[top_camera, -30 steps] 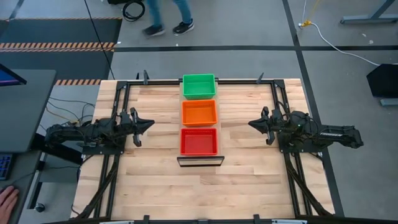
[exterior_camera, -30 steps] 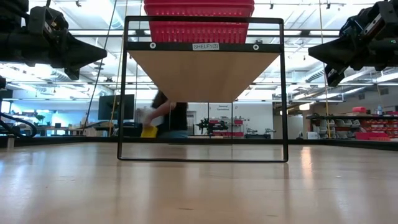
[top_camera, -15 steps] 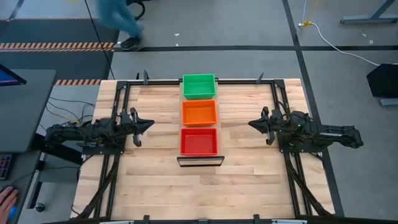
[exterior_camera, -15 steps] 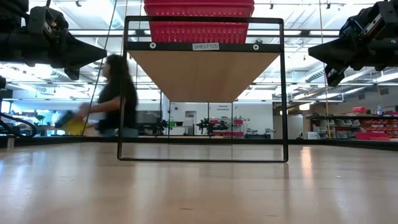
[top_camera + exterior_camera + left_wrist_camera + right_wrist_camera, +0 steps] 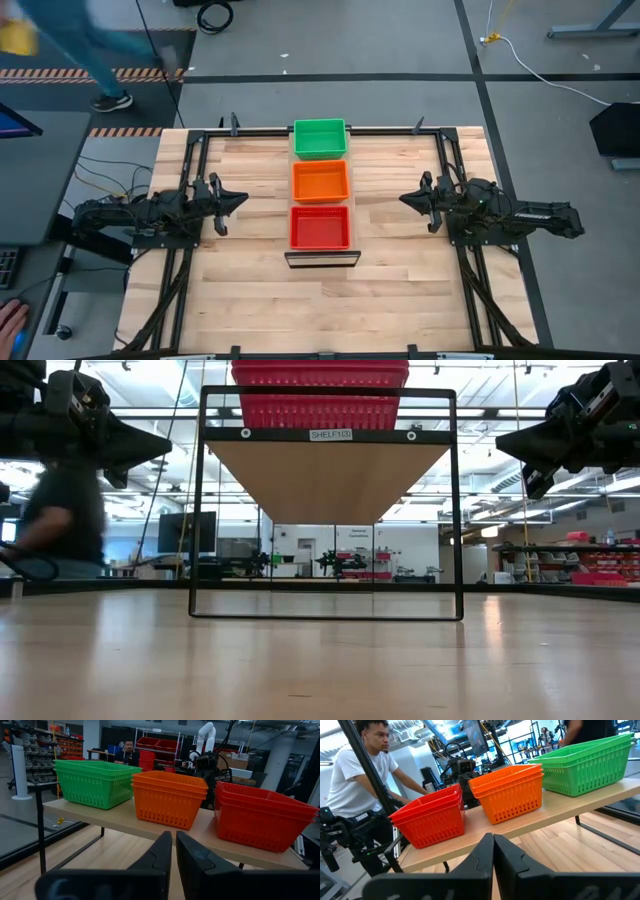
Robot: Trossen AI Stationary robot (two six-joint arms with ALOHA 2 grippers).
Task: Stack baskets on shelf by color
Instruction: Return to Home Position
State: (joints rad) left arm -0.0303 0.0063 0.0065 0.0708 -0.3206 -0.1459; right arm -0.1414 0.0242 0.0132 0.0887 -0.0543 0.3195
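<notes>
While baskets (image 5: 169, 799) fill the shelf (image 5: 120, 819), a person (image 5: 62, 510) passes.

Three basket stacks (image 5: 320, 181) — one shelf (image 5: 325, 480).

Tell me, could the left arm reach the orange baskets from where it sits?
Probably yes: the left pincer, shut, points toward the orange baskets on the shelf, with nothing standing between them. It would need to open first.

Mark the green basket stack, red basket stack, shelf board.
green basket stack (image 5: 320, 139): high view, top basket's floor.
red basket stack (image 5: 320, 227): high view, top basket's floor.
shelf board (image 5: 207, 831): left wrist view, bare top surface.
</notes>
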